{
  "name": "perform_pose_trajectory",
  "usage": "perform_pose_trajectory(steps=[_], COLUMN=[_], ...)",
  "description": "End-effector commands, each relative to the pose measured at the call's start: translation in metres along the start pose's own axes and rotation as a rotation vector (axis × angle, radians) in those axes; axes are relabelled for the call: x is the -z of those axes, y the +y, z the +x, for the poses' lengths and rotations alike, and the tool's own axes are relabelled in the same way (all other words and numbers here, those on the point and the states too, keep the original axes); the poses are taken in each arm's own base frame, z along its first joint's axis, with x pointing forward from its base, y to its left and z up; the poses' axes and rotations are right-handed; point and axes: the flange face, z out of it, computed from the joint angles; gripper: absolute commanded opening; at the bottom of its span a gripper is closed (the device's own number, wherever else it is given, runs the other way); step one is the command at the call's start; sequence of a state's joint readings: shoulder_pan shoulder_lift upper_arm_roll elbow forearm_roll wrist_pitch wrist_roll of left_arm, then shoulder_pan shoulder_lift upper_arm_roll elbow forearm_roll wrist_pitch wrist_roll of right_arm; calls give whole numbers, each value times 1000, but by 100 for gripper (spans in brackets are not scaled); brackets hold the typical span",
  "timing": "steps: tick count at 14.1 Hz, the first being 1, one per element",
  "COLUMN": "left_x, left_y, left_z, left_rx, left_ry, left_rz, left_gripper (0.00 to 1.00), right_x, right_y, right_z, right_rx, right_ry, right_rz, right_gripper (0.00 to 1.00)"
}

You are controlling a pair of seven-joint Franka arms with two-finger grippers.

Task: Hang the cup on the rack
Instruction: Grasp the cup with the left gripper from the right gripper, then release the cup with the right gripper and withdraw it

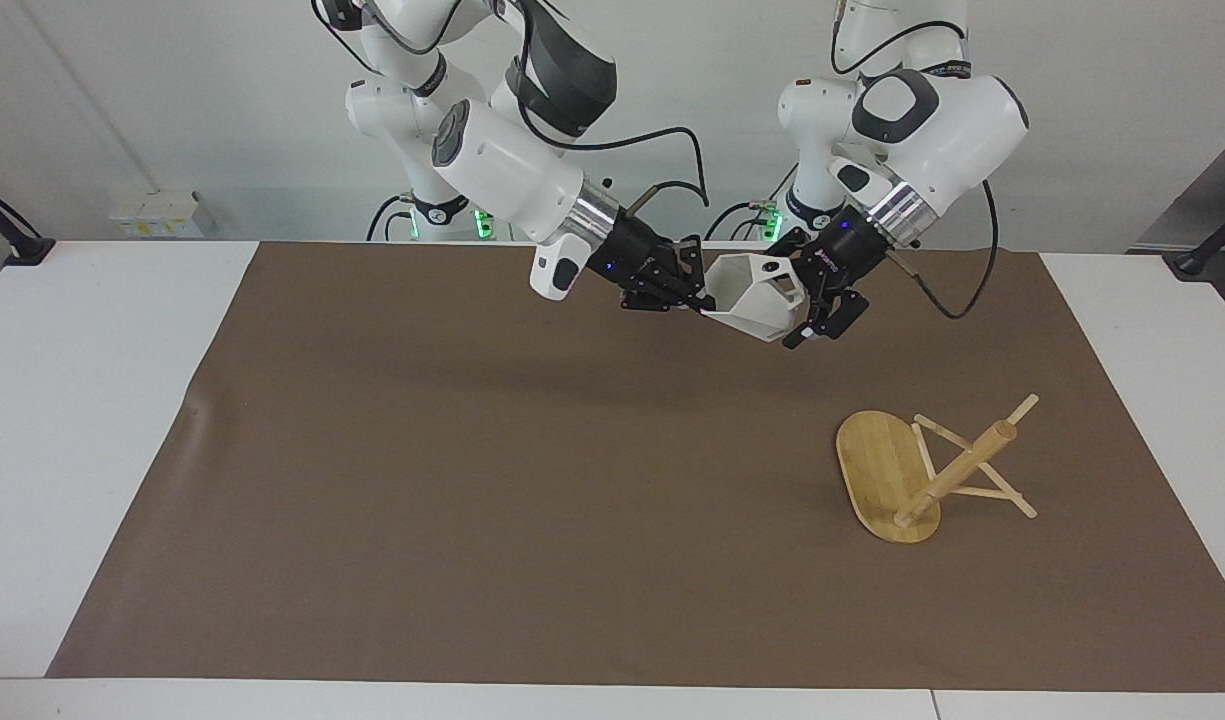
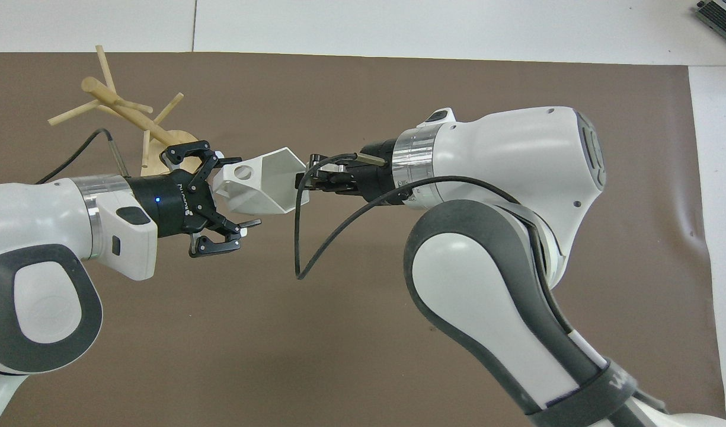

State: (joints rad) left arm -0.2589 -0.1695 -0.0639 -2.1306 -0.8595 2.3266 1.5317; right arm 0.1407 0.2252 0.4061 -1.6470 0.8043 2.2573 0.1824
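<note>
- Being held in mid-air over the brown mat: white faceted cup [image 1: 754, 296], rim gripped by right claw [image 1: 694, 297].
- Spreading wide around its handle end: left claw [image 2: 223, 198], not gripping.
- Standing upright toward left arm's end of desk: bamboo rack [image 1: 927, 472].

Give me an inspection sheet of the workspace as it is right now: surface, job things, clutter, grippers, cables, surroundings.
Surface: white table under a brown mat, with a small ripple at the mat's edge toward the right arm's end.
Job's things: cup held in the air between both grippers, not hung. Rack standing upright on the mat, toward the left arm's end.
Clutter: nothing seen.
Grippers: right gripper shut on the cup's rim; left gripper open around the cup's handle end.
Cables: a black cable loops loose off the right arm's wrist; another runs along the left arm.
Surroundings: white wall, clamp stands at the table's ends.
</note>
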Motion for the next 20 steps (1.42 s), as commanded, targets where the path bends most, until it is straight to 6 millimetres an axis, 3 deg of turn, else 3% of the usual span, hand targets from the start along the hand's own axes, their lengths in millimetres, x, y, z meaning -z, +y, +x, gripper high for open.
perform_pose_trajectory(steps=[1,5,7,8,9,20], left_x=[0,-1,-1,-1,-2,-1], left_y=[7,7,8,8,8,8], left_z=[0,0,0,1,0,0], left_rx=[5,19,25,38,49,72], left_ry=[20,20,20,21,19,19], left_rz=[16,18,15,16,13,10], left_gripper=[100,100,35,12,0,0], right_x=[-2,-4,-4,-4,-4,-5], right_y=[-3,-3,-3,-3,-1,0], right_z=[0,-2,-2,-3,-2,-3], right_rx=[-19,-20,-29,-33,-37,-37], right_ry=[-4,-14,-14,-15,-15,-16], right_rz=[-5,-8,-8,-9,-10,-16], right_gripper=[0,0,0,0,0,0])
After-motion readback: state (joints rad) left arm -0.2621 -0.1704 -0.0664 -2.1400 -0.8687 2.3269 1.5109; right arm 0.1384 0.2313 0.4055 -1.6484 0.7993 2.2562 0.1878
